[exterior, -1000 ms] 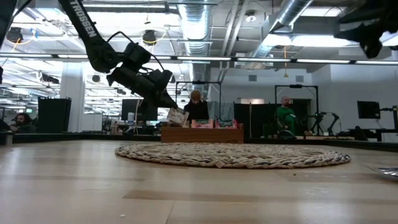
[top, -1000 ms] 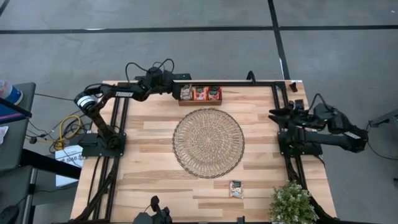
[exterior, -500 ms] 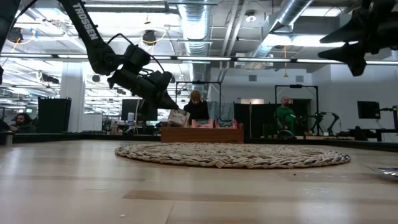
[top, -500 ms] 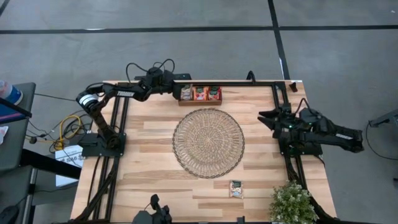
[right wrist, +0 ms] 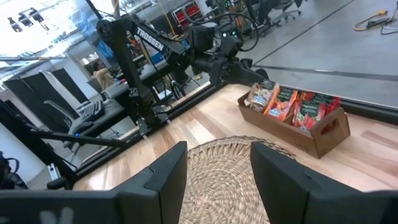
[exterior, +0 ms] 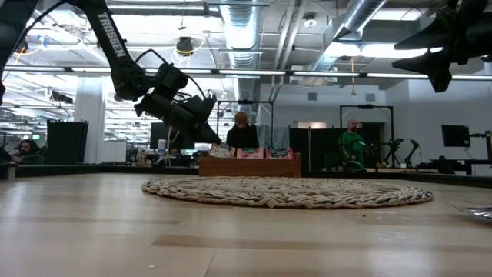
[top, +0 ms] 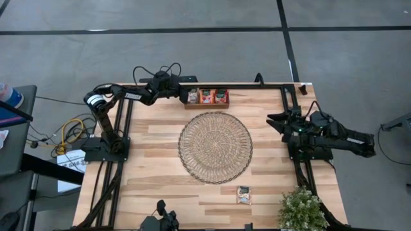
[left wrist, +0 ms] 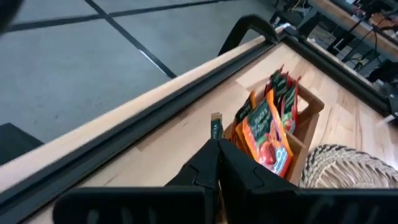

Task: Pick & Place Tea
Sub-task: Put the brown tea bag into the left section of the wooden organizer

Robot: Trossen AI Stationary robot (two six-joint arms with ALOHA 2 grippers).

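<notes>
I have my left gripper (top: 182, 95) pressed together at the tea (top: 207, 96) in the wooden tray (top: 206, 104) at the counter's far edge, while my right gripper (top: 275, 120) waits spread near the right edge, so next I think I must open and let go of the sachet.

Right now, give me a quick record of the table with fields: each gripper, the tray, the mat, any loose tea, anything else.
left gripper: shut on a pale sachet, at the tray's left end
right gripper: open, empty, raised at the table's right edge
tray: far edge, three compartments with upright sachets
mat: table centre, nothing on it
loose sachet: flat on the table, near side of the mat
plant: near right corner
</notes>
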